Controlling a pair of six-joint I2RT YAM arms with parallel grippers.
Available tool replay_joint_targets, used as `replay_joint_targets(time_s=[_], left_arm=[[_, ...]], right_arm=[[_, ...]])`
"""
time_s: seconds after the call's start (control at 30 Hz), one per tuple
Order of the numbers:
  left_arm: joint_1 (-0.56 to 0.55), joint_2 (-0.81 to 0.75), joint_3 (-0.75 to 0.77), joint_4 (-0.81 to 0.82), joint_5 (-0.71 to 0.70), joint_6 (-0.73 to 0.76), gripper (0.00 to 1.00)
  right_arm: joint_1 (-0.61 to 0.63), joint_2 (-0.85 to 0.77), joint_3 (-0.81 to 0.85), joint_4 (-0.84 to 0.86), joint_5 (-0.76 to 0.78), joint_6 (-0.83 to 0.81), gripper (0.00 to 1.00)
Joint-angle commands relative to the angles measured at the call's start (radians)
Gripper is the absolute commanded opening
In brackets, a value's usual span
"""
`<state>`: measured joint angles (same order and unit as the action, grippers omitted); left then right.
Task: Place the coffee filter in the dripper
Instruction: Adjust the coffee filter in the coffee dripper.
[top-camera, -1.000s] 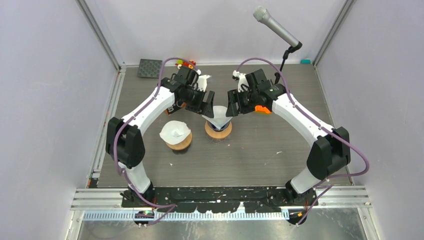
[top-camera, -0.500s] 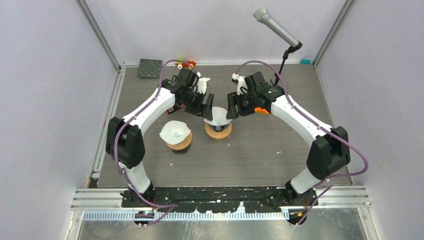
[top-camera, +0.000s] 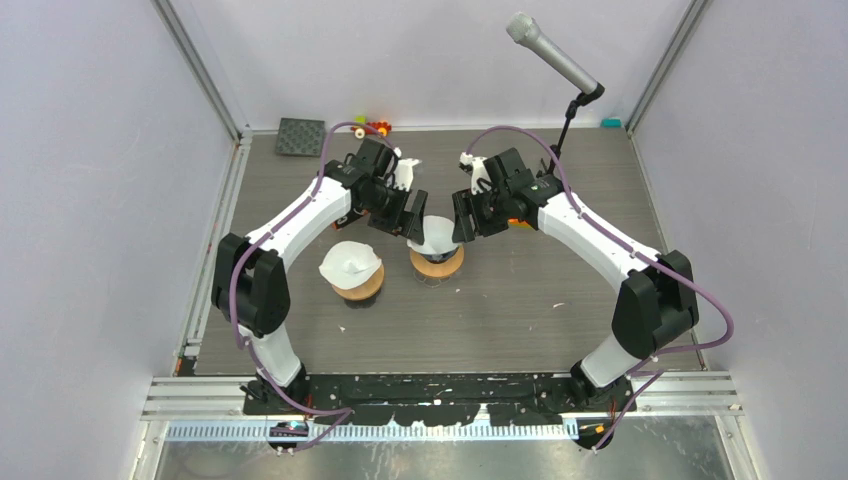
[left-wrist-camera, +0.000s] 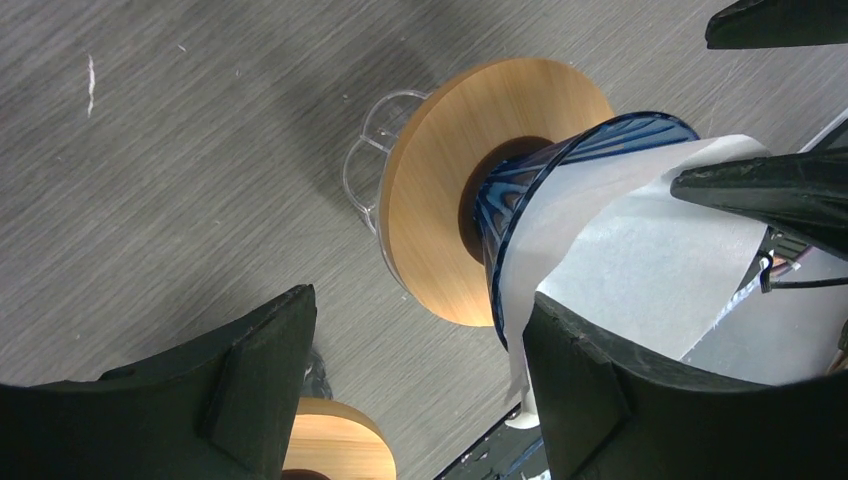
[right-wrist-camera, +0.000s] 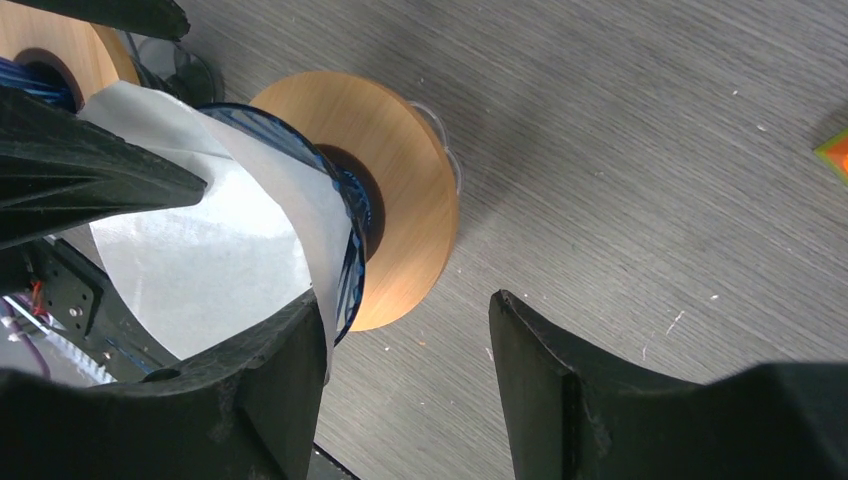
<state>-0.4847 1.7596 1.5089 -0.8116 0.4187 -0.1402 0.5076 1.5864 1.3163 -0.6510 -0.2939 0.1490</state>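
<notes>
Your left gripper (left-wrist-camera: 418, 305) is spread wide, and your right gripper (right-wrist-camera: 408, 302) is spread too, one on each side of the coffee filter (left-wrist-camera: 640, 250). It sits in the dripper (left-wrist-camera: 600, 140), centre scene: cone axis upright, mouth up, tip down, paper rim above the blue glass.

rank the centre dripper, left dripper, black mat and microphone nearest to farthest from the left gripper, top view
From the left gripper:
1. centre dripper, just beside its fingers, mid-table
2. left dripper, toward the arm bases, on the left
3. black mat, far left corner
4. microphone, raised at the far right
</notes>
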Motion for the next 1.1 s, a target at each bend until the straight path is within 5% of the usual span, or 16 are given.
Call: replay_joint_targets(time_s=[0.0,1.07], left_arm=[[-0.017,-0.030,-0.019,0.008,-0.004,0.017,0.77],[-0.027,-0.066,0.096,-0.034,-0.008,0.051,0.86]], right_arm=[[0.028,0.001,-0.002,0.034,0.028,-0.030,0.63],[0.041,-0.071,0.083,0.008,-0.053,-0.025,0.64]])
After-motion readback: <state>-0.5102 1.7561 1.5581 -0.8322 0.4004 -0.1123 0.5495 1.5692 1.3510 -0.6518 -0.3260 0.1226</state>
